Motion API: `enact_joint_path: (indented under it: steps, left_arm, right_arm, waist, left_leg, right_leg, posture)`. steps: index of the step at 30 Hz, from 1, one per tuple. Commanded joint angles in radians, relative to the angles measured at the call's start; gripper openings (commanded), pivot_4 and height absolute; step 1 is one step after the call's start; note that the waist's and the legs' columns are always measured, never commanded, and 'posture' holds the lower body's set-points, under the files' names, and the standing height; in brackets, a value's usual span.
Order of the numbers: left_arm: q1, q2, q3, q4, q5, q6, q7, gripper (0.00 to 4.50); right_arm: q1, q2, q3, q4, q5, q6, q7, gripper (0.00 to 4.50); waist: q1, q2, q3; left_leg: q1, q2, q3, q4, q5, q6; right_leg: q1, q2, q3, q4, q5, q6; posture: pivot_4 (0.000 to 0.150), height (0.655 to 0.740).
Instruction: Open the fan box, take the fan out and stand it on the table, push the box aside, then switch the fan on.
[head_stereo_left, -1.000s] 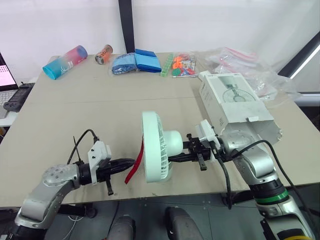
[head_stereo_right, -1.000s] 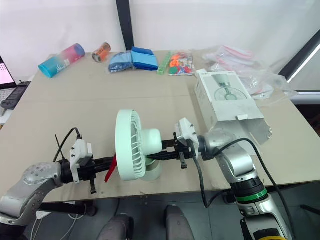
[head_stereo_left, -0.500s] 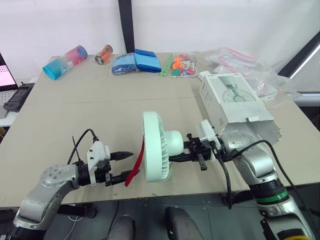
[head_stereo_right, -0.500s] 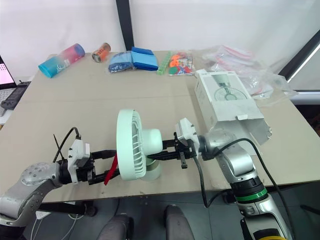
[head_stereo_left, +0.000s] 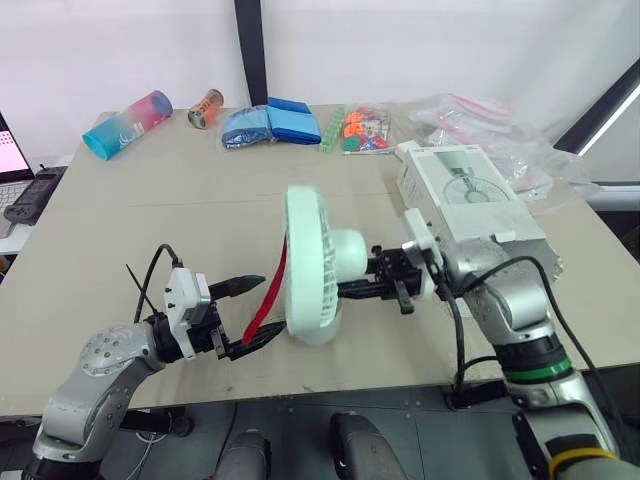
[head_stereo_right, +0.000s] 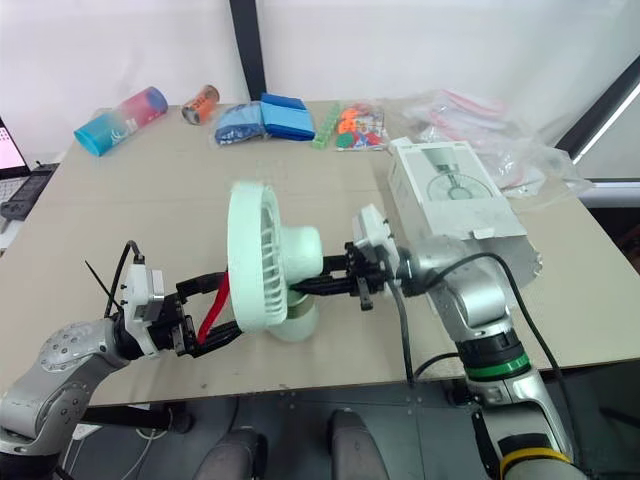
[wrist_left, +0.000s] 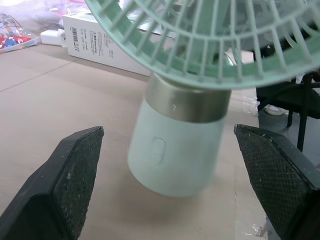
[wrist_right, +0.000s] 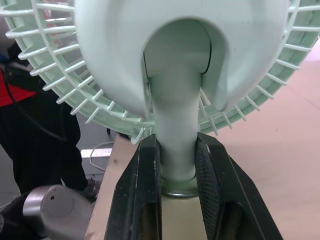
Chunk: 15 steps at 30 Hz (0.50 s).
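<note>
While the right pincer (wrist_right: 179, 150) clamps the fan (head_stereo_left: 310, 265) by its neck, the left pincer (head_stereo_left: 268, 304) gapes wide

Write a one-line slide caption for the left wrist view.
Open left gripper facing the mint fan at its base, oval button in line, white fan box behind on the table.

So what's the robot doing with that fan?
The robot holds the fan with its right gripper, which is shut on the fan's neck, near the front edge of the table. Its left gripper is open, with one finger on each side of the fan's base, where a small button faces it. The fan is out of its box, which lies on the table beside the right arm.
</note>
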Motion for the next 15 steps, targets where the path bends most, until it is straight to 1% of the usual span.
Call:
enact_joint_path:
  steps: [1, 9, 15]
  left_arm:
    - [0.008, 0.020, 0.018, -0.044, -0.021, 0.006, -0.010, 4.44]
    - [0.028, 0.029, 0.025, -0.032, 0.010, -0.020, -0.001, 4.44]
    - [0.036, 0.027, 0.027, -0.052, 0.014, -0.020, 0.020, 4.44]
  right_arm:
    - [-0.136, 0.032, -0.037, 0.159, -0.007, -0.080, 0.058, 0.36]
    - [-0.431, 0.107, -0.026, 0.693, -0.155, -0.328, 0.183, 0.36]
    - [-0.516, 0.171, -0.020, 0.911, -0.224, -0.440, 0.227, 0.36]
  waist:
    - [0.000, 0.000, 0.000]
    - [-0.001, 0.000, 0.000]
    - [-0.002, 0.001, 0.000]
  left_leg:
    - [0.000, 0.000, 0.000, 0.000, 0.000, 0.000]
    - [-0.001, 0.000, 0.001, 0.000, 0.000, 0.000]
    - [-0.002, 0.001, 0.001, -0.001, 0.000, 0.000]
  right_leg:
    - [0.000, 0.000, 0.000, 0.000, 0.000, 0.000]
    - [-0.002, 0.000, 0.000, 0.000, 0.000, -0.001]
    - [-0.003, 0.000, 0.000, 0.000, 0.000, -0.001]
  posture:
    - [0.150, 0.7400]
    - [0.150, 0.7400]
    - [0.150, 0.7400]
